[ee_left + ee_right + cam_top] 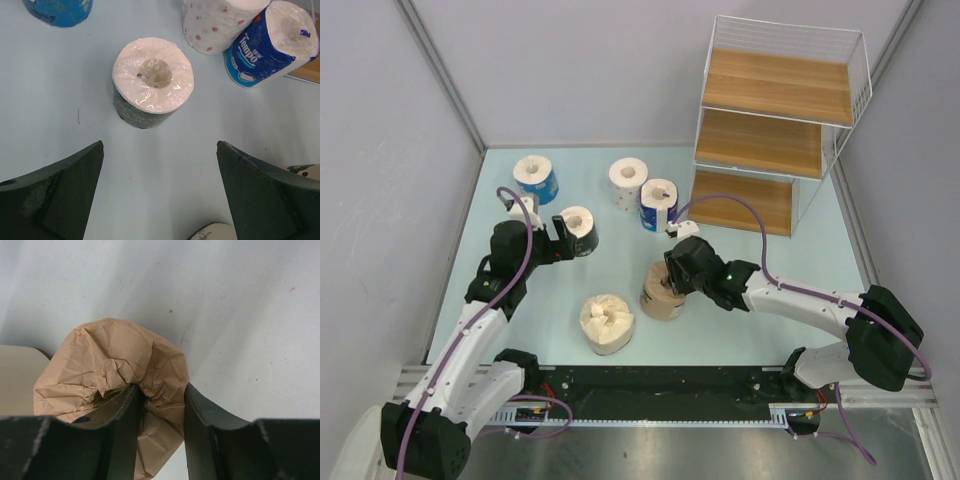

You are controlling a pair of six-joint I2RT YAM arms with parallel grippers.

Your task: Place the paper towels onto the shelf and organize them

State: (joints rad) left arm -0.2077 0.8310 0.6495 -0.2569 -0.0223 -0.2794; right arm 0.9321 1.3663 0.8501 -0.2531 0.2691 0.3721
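Note:
The tan-brown paper towel roll stands on the table's middle. My right gripper is shut on its wall, one finger in the crumpled core and the other outside. The dark-wrapped roll stands upright just ahead of my left gripper, which is open and holds nothing. A cream roll sits near the front. A blue roll, a white red-speckled roll and a second blue roll stand farther back. The shelf is at the back right.
Grey walls close the table in at the left, back and right. The right arm's purple cable arcs in front of the shelf's bottom board. The cream roll's side lies close to the left of the tan-brown roll.

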